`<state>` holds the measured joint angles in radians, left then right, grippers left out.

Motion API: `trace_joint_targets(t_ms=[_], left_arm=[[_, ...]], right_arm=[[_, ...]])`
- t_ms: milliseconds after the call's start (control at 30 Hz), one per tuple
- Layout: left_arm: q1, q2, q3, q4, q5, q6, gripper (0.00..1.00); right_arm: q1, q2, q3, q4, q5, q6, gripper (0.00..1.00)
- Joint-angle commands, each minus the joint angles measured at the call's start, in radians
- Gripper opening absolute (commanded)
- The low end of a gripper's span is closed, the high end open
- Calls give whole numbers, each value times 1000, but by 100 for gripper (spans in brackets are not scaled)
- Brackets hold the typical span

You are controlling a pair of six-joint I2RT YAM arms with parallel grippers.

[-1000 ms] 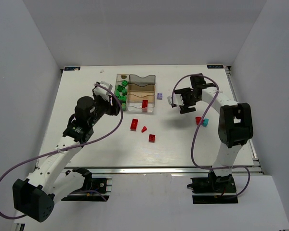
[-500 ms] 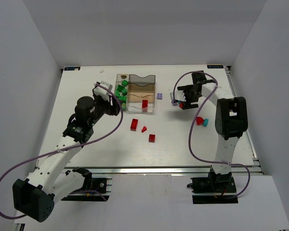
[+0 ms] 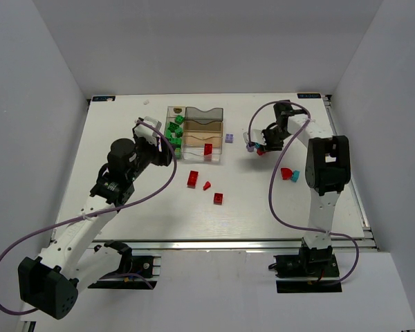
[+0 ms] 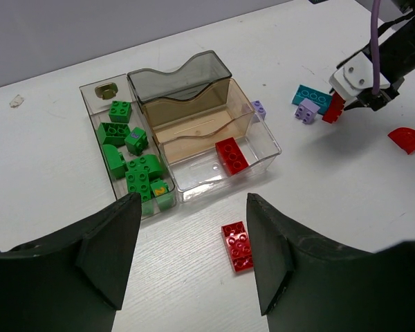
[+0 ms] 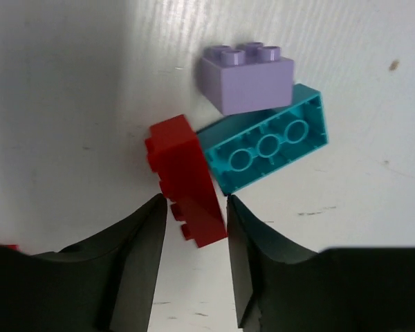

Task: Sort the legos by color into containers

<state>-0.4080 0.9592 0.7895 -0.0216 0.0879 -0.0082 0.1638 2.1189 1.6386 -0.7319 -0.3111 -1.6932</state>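
In the right wrist view, the right gripper [image 5: 196,211] is reaching down over a red brick [image 5: 187,181] lying on the white table [image 5: 69,104]. The brick's long axis is running from the upper left of the frame to the lower right, with its studs facing left. Its lower end is sitting between the two fingers [image 5: 135,256]. The jaws are standing only slightly wider than the brick, and I cannot tell whether they are pressing on it. The brick's upper right edge is touching a teal brick [image 5: 266,149], which is lying hollow side up and pointing from lower left to upper right. A lilac brick [image 5: 247,77] is resting against the teal one's upper edge, studs toward the top of the frame.

In the top view this cluster is lying right of centre, under the right gripper [image 3: 261,148] and well apart from the tray [image 3: 204,111]. To the lower right, a red curved piece [image 3: 286,173] and a small teal piece [image 3: 295,176] are lying side by side.

The left gripper [image 4: 194,228] is hovering with its fingers spread wide and holding nothing. Beyond it, the tray [image 4: 268,142] is holding green bricks [image 4: 131,159] in its long narrow compartment at the left. One red tray brick [image 4: 231,155] is lying in the nearest wide compartment, pointing from upper left to lower right. A loose red brick [image 4: 238,245] is lying studs up below the tray, its long axis running nearly up and down the frame.
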Motion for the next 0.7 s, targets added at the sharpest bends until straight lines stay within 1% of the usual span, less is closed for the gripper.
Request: trace_joint_targets(t_ms=[0, 33, 100, 133, 233, 300, 367, 400, 467, 567, 600, 667], left_arm=[[-3, -11, -4, 14, -11, 4, 72], [-3, -10, -3, 14, -11, 4, 72], [-3, -10, -4, 14, -13, 4, 72], [-3, -10, -3, 14, -10, 4, 72], [-3, -10, -4, 14, -13, 2, 72], [-3, -14, -6, 14, -13, 2, 72], [-3, -14, -6, 14, -10, 2, 72], [-3, -14, -6, 14, -10, 1, 72], [-3, -14, -6, 14, -5, 1, 72], [-3, -14, -6, 12, -2, -3, 72], [-3, -11, -6, 14, -2, -3, 72], [-3, -10, -6, 12, 1, -4, 72]], right_arm=[[-3, 12, 27, -129, -54, -11, 44], [-1, 9, 17, -136, -52, -11, 30], [-3, 1, 3, -164, -48, -10, 19], [-3, -10, -6, -167, -37, -7, 11], [-3, -43, -42, -185, -22, 9, 0], [-1, -91, -59, -213, -35, 32, 0], [2, -135, -85, -213, -83, 53, 0], [5, -186, -92, -215, -106, 69, 0], [9, -232, -97, -230, -179, 85, 0], [48, -306, -88, -242, -301, 151, 0], [74, -344, -94, -191, -353, 227, 0], [121, -381, -109, -99, -391, 323, 0]])
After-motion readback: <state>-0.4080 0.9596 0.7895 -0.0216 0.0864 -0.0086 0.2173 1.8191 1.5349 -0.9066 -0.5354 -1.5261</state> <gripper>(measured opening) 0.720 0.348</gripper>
